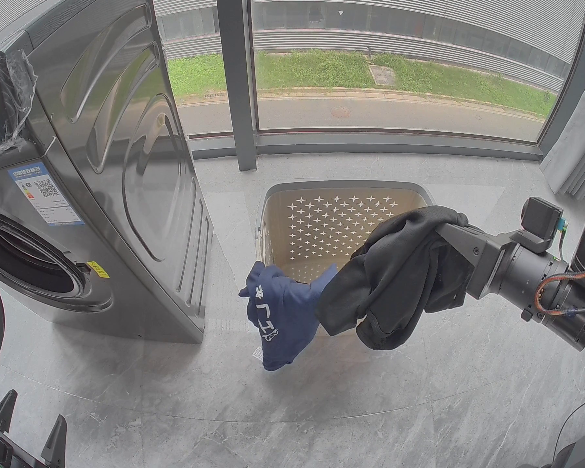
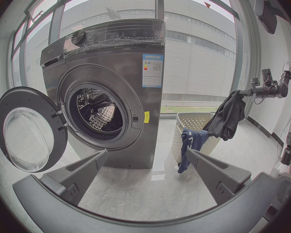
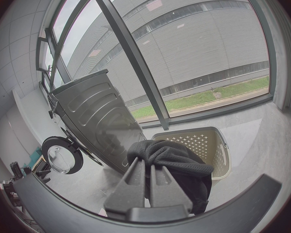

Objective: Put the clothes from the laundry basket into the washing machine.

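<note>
Right wrist view first: the right end effector (image 3: 147, 162) has its fingers pinched almost together on a fold of the black garment (image 3: 171, 156), and the rest of the cloth droops beneath. From the head camera, that arm holds the garment out above the near rim of the laundry basket (image 1: 344, 186). I'd judge it's held high so the cloth clears the wall on its way to the washing machine (image 1: 143, 183).

A blue garment (image 1: 279, 313) hangs outside the basket's near wall, touching the black one's lower edge. I can't tell whether it's snagged or just draped on the rim.

Over on the other side, the left end effector (image 2: 145, 152) is spread wide and carries nothing, well above the floor and facing the drum (image 2: 98, 112). The round door (image 2: 29, 130) is swung fully open, so the mouth is ready.

As for writing, the blue garment has white characters, and the machine front has a blue-headed label (image 2: 153, 70) with a square code. A small yellow sticker (image 2: 146, 116) sits beside the opening. The print on the label and sticker is too small to read.
</note>
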`<state>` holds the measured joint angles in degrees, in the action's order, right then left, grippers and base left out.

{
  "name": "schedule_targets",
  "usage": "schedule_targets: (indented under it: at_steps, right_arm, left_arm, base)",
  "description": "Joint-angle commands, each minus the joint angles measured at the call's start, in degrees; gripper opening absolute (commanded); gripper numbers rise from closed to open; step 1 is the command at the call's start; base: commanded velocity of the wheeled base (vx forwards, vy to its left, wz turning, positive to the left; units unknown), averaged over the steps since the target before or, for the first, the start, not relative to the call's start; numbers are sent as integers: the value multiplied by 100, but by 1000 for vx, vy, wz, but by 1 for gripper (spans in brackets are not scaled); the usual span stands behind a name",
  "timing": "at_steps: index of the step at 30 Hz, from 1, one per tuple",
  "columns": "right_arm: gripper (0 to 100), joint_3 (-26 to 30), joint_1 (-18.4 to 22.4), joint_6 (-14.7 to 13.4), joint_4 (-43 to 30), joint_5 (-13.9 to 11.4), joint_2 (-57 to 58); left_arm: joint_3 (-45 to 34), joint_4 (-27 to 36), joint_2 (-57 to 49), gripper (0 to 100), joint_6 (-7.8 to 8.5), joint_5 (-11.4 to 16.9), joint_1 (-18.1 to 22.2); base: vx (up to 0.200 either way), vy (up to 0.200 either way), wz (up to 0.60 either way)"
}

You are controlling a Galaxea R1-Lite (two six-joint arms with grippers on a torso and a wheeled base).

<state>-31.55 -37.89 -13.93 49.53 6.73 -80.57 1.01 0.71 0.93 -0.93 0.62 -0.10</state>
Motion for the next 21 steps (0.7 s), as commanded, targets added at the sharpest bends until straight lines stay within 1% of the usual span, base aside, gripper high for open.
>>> schedule_targets:
  at_steps: [1,5,10,14,17,20,21]
  right_arm:
    - [0,88,-8,75,4,4,85]
    - [0,184,-17,145,13,4,85]
    - [0,184,-43,145,13,-5,85]
    - [0,193,-157,137,22,-5,85]
    - [0,202,-184,145,48,-14,76]
    - [0,211,-210,154,294,-40,41]
    - [0,211,-210,154,294,-40,41]
  left_arm:
    - [-75,0,-40,100,-4,-1,1]
    - [-66,0,-40,100,-4,-1,1]
    - [-66,0,-40,100,-4,-1,1]
    - [-66,0,-40,100,-13,-1,1]
    - [-66,0,-40,100,-48,-9,1]
    - [-66,0,-40,100,-66,-9,1]
    - [-66,0,-40,100,-66,-9,1]
  base:
    - [-200,0,0]
    - [-200,0,0]
    - [-200,0,0]
    - [-200,0,0]
    - [0,0,0]
    - [0,0,0]
    - [0,200,0]
